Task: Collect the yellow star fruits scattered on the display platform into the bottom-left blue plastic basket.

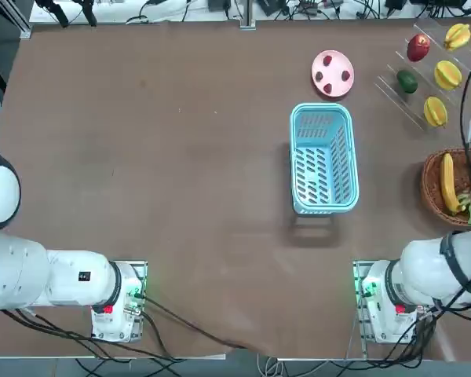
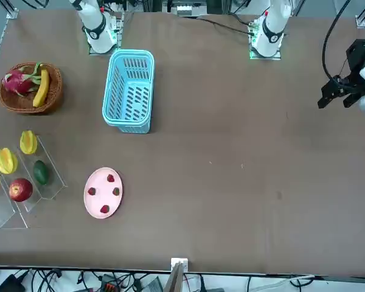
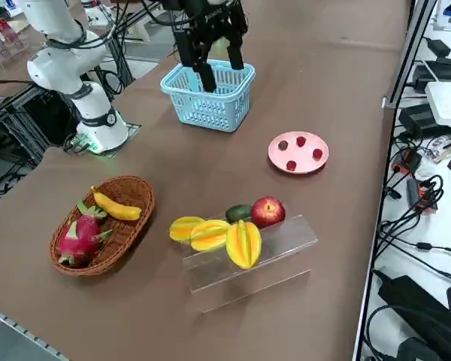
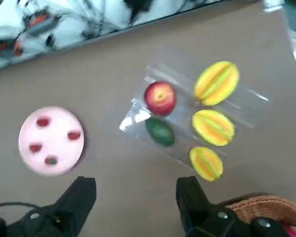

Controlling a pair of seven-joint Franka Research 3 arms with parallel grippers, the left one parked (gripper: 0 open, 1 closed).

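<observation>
Brown tabletop (image 1: 180, 196) spreads wide under the arms, with cables and equipment crowding its far edges. Above it the right gripper (image 4: 135, 197) hangs in the air with its two dark fingers (image 4: 81, 192) spread well apart, holding nothing and touching nothing; in the right side view the right gripper (image 3: 214, 64) shows in front of the blue plastic basket (image 3: 208, 101), though from that angle it is hard to say how high above the table it sits. That basket (image 1: 323, 157) stands near the middle of the table and looks empty. All three yellow star fruits (image 4: 213, 126) lie on the clear display platform (image 3: 282, 237), in a row just beside one another, with a red apple (image 4: 160, 97) and a dark green fruit (image 4: 160, 131) on the same rack next to them. Near the rack, a pink plate (image 1: 332, 74) carries four small pieces, mostly red. Well apart from the basket on the other side, a brown wicker bowl (image 3: 128, 192) holds a banana (image 3: 114, 206) and a pink dragon fruit (image 3: 79, 237)
</observation>
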